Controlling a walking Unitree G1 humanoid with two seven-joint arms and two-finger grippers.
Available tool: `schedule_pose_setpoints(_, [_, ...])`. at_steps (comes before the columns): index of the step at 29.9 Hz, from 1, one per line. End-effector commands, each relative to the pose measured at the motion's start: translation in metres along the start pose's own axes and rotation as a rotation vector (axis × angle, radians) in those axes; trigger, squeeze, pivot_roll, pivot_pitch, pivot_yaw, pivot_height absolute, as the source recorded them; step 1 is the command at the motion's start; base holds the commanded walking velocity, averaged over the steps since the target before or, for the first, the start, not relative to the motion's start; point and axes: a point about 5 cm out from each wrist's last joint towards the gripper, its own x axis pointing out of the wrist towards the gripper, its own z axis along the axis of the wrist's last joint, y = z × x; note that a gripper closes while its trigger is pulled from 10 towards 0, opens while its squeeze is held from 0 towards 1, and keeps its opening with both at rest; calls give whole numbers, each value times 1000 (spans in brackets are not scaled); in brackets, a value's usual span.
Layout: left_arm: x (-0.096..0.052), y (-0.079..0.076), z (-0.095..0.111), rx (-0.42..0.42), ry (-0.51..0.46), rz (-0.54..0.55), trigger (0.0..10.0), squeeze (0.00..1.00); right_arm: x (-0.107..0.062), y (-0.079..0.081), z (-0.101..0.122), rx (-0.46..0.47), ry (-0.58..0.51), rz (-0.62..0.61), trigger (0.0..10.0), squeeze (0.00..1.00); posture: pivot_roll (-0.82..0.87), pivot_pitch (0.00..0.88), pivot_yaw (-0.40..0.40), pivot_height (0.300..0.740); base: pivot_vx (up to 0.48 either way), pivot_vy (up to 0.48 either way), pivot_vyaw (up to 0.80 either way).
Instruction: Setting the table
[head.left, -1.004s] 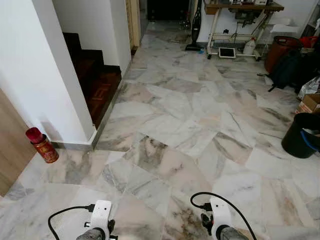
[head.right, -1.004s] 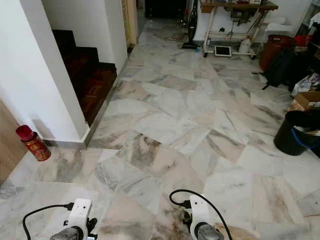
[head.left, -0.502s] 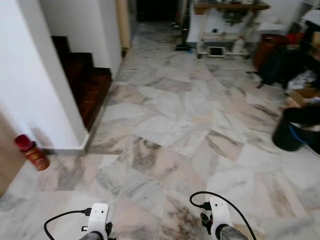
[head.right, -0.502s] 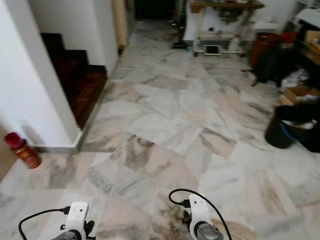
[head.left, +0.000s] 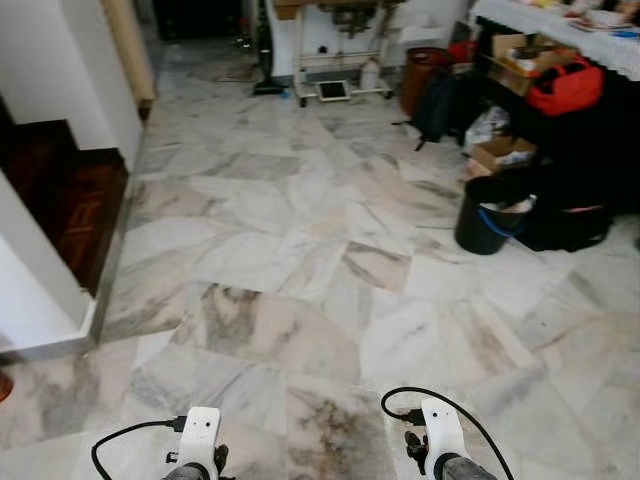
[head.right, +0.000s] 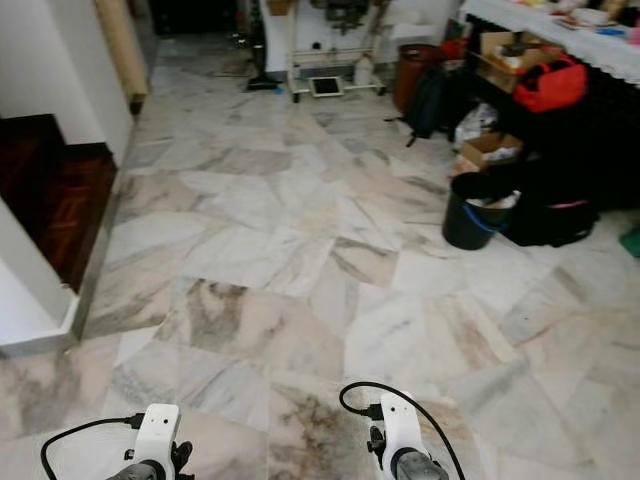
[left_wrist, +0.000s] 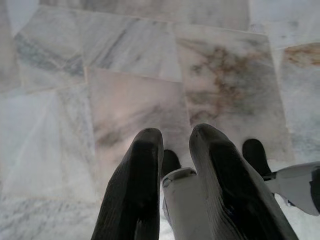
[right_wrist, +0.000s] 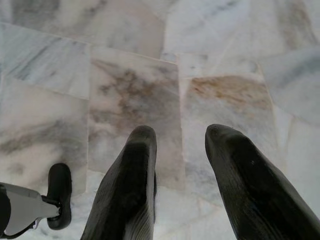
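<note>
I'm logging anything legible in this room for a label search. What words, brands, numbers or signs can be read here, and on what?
None can be read.
Cardboard boxes: no print is legible.
Red bag: no legible label.
Black bucket: plain.
White jug under the far table: too small to read.

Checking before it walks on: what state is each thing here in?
Left gripper: jaws slightly apart, holding nothing, over the marble floor.
Right gripper: jaws open, holding nothing.
Black bucket: upright, something inside.
Cardboard box: open.
</note>
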Motion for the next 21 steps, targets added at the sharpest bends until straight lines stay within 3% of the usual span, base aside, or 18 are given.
schedule_pose_setpoints(1, [0,2,1,-11,-3,4,10000,0,0,0,2,7,-2,-6,10000,0,-5,0,0,728,0,0,-750])
schedule_pose_setpoints(18, [-2,2,-5,15,7,-12,10000,0,-1,0,-6,-9,19,-2,10000,0,-7,0,2,728,0,0,-756])
schedule_pose_setpoints(21, [-2,1,-5,32,8,-15,10000,0,-1,0,-6,-3,19,-6,10000,0,-10,0,8,728,0,-399,-752])
